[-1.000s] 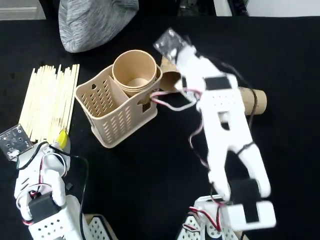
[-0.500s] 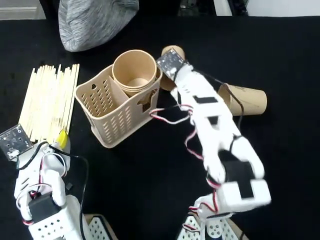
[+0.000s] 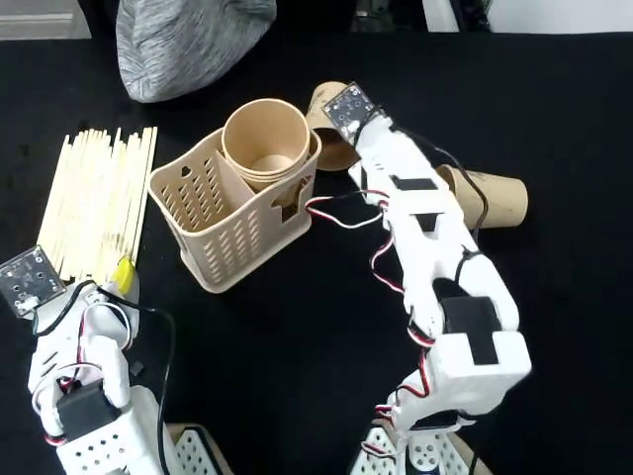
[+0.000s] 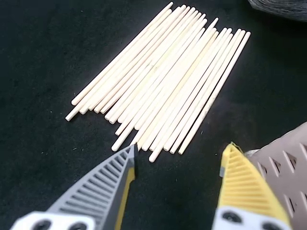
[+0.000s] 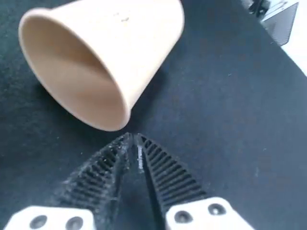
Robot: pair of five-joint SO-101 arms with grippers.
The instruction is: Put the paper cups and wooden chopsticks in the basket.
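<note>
- Motion is coming from the right arm: it is folding lower, bringing its right claw [image 5: 133,139], pressed together and empty, to the tipped paper cup [image 5: 103,57] lying beside the basket [image 3: 232,237].
- The left claw [image 4: 180,151] is staying spread beside the chopsticks [image 4: 168,81].
- This cup is likely awaiting a grasp.

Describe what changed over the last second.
The right arm came down and drew in, leaving the shut right gripper facing the mouth of the tan paper cup lying beside the beige plastic basket; nothing was gripped. The left gripper, wooden chopsticks and second lying cup stayed put.
</note>
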